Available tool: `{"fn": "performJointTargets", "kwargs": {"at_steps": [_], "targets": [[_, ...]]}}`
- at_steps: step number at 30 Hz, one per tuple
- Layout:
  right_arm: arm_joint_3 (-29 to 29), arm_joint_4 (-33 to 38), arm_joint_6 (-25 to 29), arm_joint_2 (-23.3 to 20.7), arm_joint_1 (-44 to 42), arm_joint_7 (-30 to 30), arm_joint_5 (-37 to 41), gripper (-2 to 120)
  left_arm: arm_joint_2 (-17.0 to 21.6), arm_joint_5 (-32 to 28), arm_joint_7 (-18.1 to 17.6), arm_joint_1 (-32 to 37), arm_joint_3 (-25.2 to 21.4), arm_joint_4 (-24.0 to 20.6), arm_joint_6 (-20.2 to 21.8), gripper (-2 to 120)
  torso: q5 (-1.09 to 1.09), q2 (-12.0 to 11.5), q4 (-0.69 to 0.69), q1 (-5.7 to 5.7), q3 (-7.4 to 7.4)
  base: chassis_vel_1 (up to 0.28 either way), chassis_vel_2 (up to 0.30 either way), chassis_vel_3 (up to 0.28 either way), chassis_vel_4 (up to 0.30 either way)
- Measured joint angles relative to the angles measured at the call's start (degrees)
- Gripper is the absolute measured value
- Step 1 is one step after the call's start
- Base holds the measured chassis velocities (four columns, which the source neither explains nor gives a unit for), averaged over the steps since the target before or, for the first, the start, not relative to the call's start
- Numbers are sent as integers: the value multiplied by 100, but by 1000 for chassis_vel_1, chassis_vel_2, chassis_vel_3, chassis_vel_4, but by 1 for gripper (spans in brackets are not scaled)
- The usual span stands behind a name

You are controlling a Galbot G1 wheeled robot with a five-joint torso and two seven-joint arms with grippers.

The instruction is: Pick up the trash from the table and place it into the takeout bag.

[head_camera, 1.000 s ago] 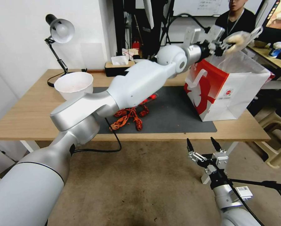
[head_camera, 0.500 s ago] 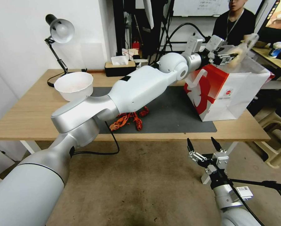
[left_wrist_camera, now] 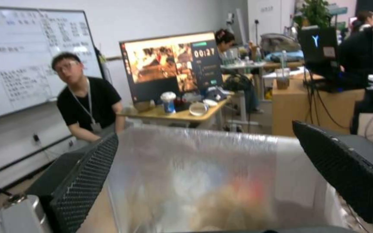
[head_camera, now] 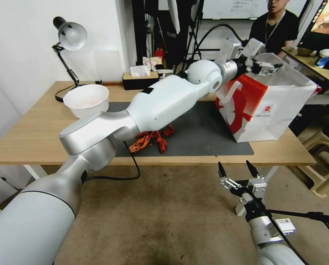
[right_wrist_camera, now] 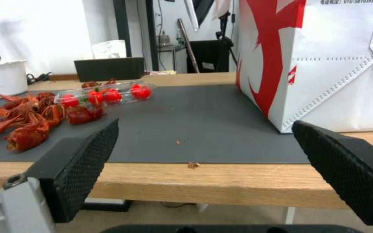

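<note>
Above the open mouth of the takeout bag (head_camera: 271, 110) we hold our left gripper (head_camera: 269, 67), its jaws spread apart with nothing between them. In the left wrist view the left gripper (left_wrist_camera: 204, 181) looks down into the bag's clear liner (left_wrist_camera: 195, 174), where blurred litter lies at the bottom; we cannot tell the pieces apart.

The bag stands upright on the table (head_camera: 32, 136), its base half on the dark mat (head_camera: 208, 136) and close to the table's right end. Left of the bag the mat is bare up to the red crayfish shells (head_camera: 149, 140). A clear tray of red fruit (right_wrist_camera: 108, 94) lies just behind the shells. Farther left of the bag, a white bowl (head_camera: 86, 99) sits partly on the mat.

Our right gripper (head_camera: 238, 173) waits just off the table's front edge, in front of the bag, jaws wide and holding nothing.

The bag carries a small round red logo (head_camera: 268, 108) over a line of print too small to read.
</note>
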Motion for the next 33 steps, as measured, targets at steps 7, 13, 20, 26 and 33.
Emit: {"fn": "performJointTargets", "kwargs": {"at_steps": [7, 13, 20, 26, 33], "targets": [[-47, -4, 1, -1, 30, 0, -10, 100, 5, 26, -221, -53, -105, -139, 55, 100, 0, 0, 1, 0, 0, 0, 0, 0, 0], [-69, -5, -3, 6, 62, -1, -15, 100, 247, 221, -1165, 129, -184, -762, -157, 100, 0, 0, -4, -1, 0, 0, 0, 0, 0], [-35, 4, 0, 22, -3, -2, -2, 100, 1320, 1415, -3166, 887, -378, -1806, -645, 100, -2, 0, 1, 0, 0, 0, 0, 0, 0], [-7, 42, 12, 18, -36, -2, 2, 100, 1984, 2175, -4705, 1547, -354, -2788, -389, 100, -3, 0, -2, 0, 0, 0, 0, 0, 0], [-5, 78, 7, 24, -59, 4, -18, 100, 2647, 2525, -5323, 2287, -508, -3532, -143, 100, -2, 0, -1, -1, -1, 0, 0, 0, 0]]}}
